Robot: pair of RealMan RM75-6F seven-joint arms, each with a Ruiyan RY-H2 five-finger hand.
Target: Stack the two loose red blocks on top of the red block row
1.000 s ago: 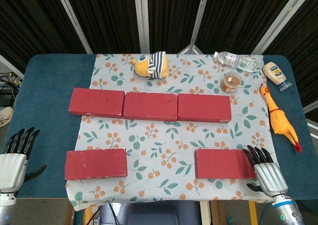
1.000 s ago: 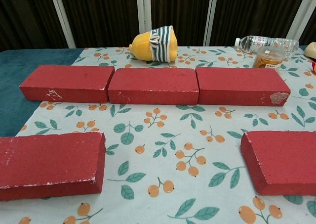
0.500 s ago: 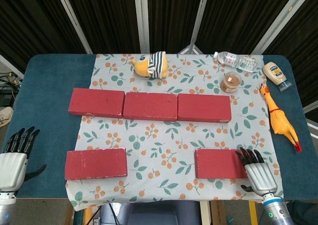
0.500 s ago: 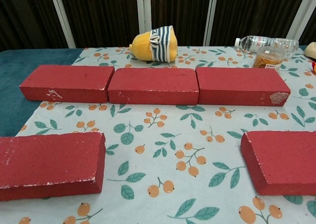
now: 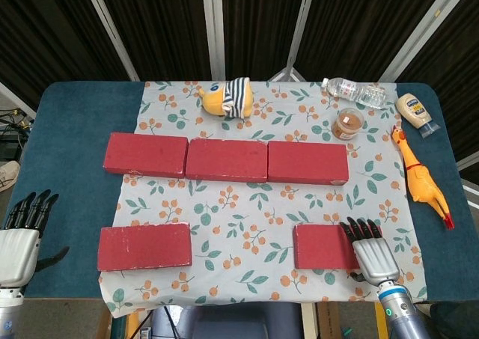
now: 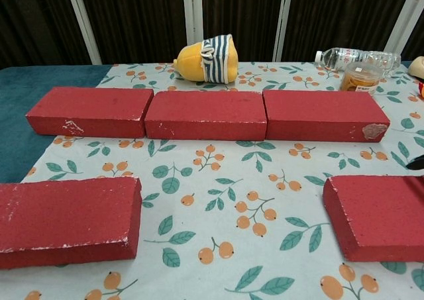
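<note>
Three red blocks form the row [image 5: 226, 159] across the middle of the floral cloth, also seen in the chest view [image 6: 207, 113]. One loose red block [image 5: 144, 246] [image 6: 66, 217] lies front left. The other loose red block [image 5: 322, 245] [image 6: 377, 214] lies front right. My right hand [image 5: 370, 253] is over that block's right end, palm down, fingers stretched out and apart, holding nothing. I cannot tell if it touches the block. My left hand [image 5: 19, 238] is at the table's left edge, fingers spread and empty, well left of the left block.
Behind the row lie a yellow striped plush toy [image 5: 227, 98], a water bottle [image 5: 354, 92], a small jar [image 5: 348, 123], a sauce bottle [image 5: 417, 112] and a rubber chicken [image 5: 419, 176] along the right side. The blue table [image 5: 67, 129] shows beyond the cloth.
My right hand has moved left and now covers the right end of the front right block. My left hand has not moved. No block has moved.
</note>
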